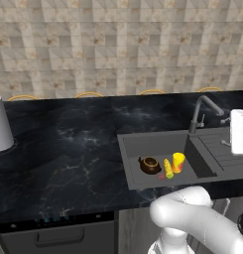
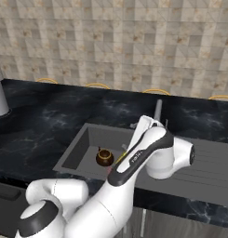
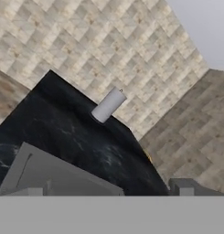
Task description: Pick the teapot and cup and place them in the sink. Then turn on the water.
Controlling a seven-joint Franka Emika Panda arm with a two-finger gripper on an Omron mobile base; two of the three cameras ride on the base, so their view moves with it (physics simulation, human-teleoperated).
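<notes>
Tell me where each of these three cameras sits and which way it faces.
Left base view: behind the arm's left, looking down at the sink holding teapot and cup; white arm at lower right.
Right base view: behind its right, same sink and teapot; arm across the middle.
Hand view: on the hand, facing counter and grey cylinder, also in both base views.

Dark-brown teapot (image 1: pixel 150 165) sits upright on the floor of the grey sink (image 1: pixel 143 144), spout pointing left. To its right stands the bright yellow cup (image 1: pixel 178 161), upright. The dark gooseneck tap (image 1: pixel 202 111) arches above the basin.
</notes>
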